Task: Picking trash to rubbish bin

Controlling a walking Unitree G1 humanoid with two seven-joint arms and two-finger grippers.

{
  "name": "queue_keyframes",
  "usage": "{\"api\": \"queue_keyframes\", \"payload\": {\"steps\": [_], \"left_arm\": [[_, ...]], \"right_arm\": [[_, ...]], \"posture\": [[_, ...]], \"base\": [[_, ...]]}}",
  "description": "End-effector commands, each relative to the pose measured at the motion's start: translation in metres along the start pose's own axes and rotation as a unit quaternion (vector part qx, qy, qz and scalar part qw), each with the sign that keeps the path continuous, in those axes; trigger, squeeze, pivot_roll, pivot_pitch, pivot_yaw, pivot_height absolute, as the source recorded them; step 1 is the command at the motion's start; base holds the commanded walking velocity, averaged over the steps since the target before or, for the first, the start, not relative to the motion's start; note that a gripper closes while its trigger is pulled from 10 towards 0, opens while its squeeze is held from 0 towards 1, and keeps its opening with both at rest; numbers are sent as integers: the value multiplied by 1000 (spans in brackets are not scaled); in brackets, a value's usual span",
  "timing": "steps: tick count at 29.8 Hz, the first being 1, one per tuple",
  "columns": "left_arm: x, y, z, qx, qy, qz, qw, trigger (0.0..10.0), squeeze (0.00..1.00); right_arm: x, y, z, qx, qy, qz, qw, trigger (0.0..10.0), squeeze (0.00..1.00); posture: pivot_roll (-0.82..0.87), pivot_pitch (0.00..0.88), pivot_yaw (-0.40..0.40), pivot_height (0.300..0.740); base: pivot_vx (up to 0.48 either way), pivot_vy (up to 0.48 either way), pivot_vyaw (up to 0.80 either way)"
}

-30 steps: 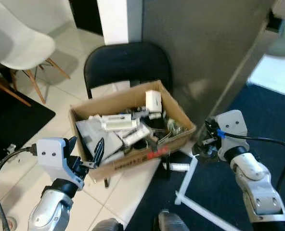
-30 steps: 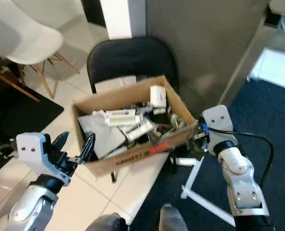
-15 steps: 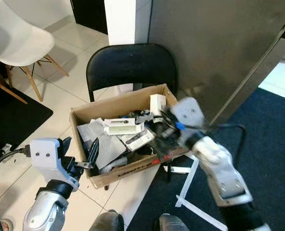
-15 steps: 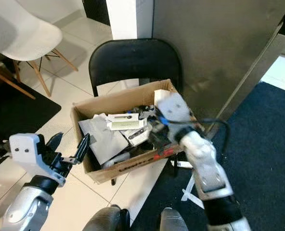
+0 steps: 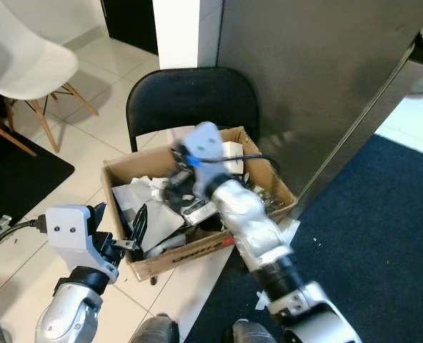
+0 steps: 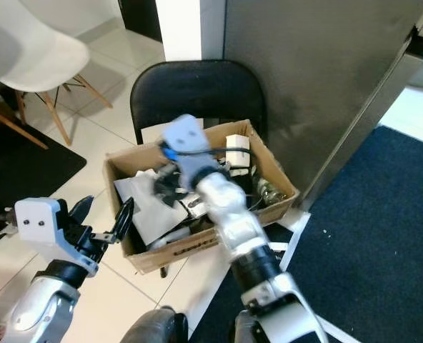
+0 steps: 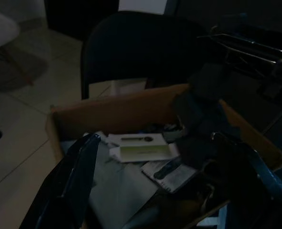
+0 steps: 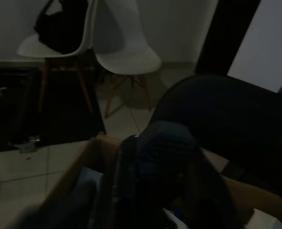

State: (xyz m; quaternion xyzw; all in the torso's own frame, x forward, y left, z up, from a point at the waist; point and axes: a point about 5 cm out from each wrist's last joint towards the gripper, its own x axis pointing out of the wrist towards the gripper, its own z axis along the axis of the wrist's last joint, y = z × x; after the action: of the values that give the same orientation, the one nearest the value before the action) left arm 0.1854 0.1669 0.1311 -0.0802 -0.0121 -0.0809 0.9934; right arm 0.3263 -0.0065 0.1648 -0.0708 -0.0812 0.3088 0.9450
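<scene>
- Two grippers frame my shot: from the head camera, my left gripper [image 5: 122, 227] hovers at about 8 o'clock from the cardboard box [image 5: 263, 179], its two black fingers [image 7: 79, 174] spread apart and holding nothing, tips just beside the box's near-left corner.
- White chair [image 5: 18, 61] with wooden legs stands at 10 o'clock, on pale floor tiles [image 5: 90, 136] beside a black mat [image 5: 22, 168].
- Centre frame, the open box sits on the seat of a black folding chair [image 5: 190, 96] at 12 o'clock; it is packed with trash [image 6: 148, 204]: white cartons, grey sheets, a clear bottle [image 6: 266, 191] near its right wall.
- My right arm [image 5: 247, 221] reaches in from 5 o'clock, its gripper [image 5: 177, 187] blurred over the middle of the trash; I cannot tell whether those fingers are apart or closed.
- At 2 o'clock a grey wall panel [image 5: 326, 71] rises behind the box, with dark blue carpet [image 5: 369, 236] at 4 o'clock.
- Right wrist camera, very dark, shows a dark rounded shape [image 8: 162, 157] over the box's edge.
</scene>
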Motion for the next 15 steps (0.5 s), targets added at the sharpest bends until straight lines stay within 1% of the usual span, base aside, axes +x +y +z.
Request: {"api": "queue_keyframes", "payload": {"steps": [1,2,3,5,6,7,8,9,10,11,13,14,15], "left_arm": [[-1,0,0,2,1,6,1000,10000,0],[-1,0,0,2,1,6,1000,10000,0],[-2,-1,0,2,1,7,1000,10000,0],[-2,-2,0,1,0,8,1000,10000,0],[-2,-2,0,1,0,8,1000,10000,0],[-2,-2,0,1,-1,9,1000,10000,0],[-2,-3,0,0,-1,8,1000,10000,0],[-2,-3,0,0,-1,8,1000,10000,0],[-2,-3,0,0,-1,8,1000,10000,0],[-2,-4,0,0,-1,7,1000,10000,0],[-3,-4,0,-1,-1,6,1000,10000,0],[-3,-4,0,-1,-1,6,1000,10000,0],[-3,-4,0,0,-1,6,1000,10000,0]], "right_arm": [[9,11,1,25,-7,-12,1000,10000,1000],[9,11,1,25,-7,-12,1000,10000,1000],[10,8,0,22,-8,-26,999,10000,1000],[8,-7,-5,17,-7,-69,997,10000,1000],[8,-7,-5,17,-7,-69,997,10000,1000],[7,-14,-8,12,-4,-87,996,10000,1000],[-4,-41,-16,5,13,-107,994,10000,122],[-4,-41,-16,5,13,-107,994,10000,122],[-8,-50,-19,3,18,-112,993,10000,122],[-16,-65,-21,-2,22,-129,991,10000,0],[-36,-97,-22,-16,28,-172,985,10000,0],[-50,-114,-23,-31,36,-192,980,10000,0],[-58,-124,-24,-42,41,-202,978,10000,0]], "posture": [[6,95,-37,740],[6,95,-37,740],[10,98,-38,740],[7,99,-39,740],[7,99,-39,740],[0,102,-38,740],[-9,106,-36,740],[-9,106,-36,740],[-9,106,-36,740],[-14,107,-34,740],[-18,109,-33,740],[-22,109,-30,740],[-29,110,-27,740]], "base": [[0,0,0],[0,0,0],[0,0,0],[0,0,0],[0,0,0],[0,0,0],[0,0,0],[0,0,0],[0,0,0],[0,0,0],[0,0,0],[0,0,0],[0,0,0]]}}
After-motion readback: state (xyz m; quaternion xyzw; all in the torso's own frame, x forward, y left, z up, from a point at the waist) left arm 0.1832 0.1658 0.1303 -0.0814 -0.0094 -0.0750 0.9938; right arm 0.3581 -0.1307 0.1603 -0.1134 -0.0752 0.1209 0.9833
